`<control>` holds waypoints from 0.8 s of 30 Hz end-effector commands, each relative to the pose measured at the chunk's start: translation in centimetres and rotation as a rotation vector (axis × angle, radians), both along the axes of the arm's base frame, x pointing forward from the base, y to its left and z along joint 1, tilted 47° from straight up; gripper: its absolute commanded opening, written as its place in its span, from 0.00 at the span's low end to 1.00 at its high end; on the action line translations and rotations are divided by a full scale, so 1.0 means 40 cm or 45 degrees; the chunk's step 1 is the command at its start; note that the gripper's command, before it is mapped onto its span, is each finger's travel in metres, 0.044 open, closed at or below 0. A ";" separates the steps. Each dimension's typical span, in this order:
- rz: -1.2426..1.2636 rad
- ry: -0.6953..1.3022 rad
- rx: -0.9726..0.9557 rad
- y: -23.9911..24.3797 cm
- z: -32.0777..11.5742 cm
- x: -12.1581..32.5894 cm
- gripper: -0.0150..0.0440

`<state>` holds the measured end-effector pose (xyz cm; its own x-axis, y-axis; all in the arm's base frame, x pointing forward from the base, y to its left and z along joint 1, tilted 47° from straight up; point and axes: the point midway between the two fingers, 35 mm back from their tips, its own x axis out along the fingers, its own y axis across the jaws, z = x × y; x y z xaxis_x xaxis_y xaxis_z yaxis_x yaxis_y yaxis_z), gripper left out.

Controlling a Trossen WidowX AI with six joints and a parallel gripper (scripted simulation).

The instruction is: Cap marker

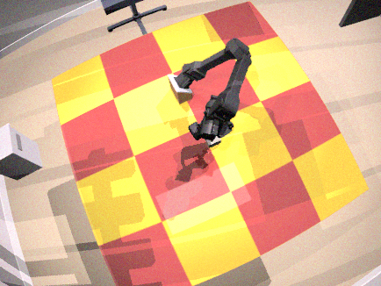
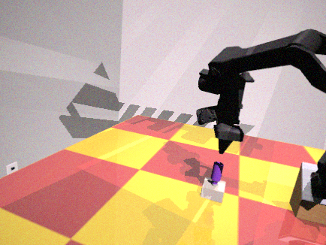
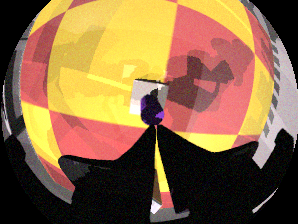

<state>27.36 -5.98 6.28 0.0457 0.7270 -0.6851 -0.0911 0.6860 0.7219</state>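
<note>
Marker (image 2: 217, 173) stands upright in the white holder block (image 2: 212, 191) on the red-and-yellow checkered counter (image 2: 113, 176); its visible part is purple, and the cap and the marker body cannot be told apart in the exterior view; the purple top (image 3: 152, 110) shows in the wrist view over the pale block, seen from above; the gripper (image 2: 223, 147) hangs above the marker and apart from it, pointing straight down; its fingers are pressed almost together, with only a thin sliver of counter showing between them, and hold nothing; in the top view the gripper (image 1: 213, 141) hides most of the block; the dark arm (image 1: 233, 79) bends back to its base (image 1: 181, 89), which sits well apart from the block on a yellow square.
</note>
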 end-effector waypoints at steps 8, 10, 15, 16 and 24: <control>-0.139 0.142 0.012 0.003 -0.003 0.000 0.25; -0.139 0.142 0.012 0.006 -0.005 0.000 0.25; -0.139 0.142 0.012 0.017 -0.016 0.001 0.25; -0.139 0.142 0.012 0.020 -0.019 0.001 0.25; -0.139 0.142 0.012 0.041 -0.040 0.002 0.25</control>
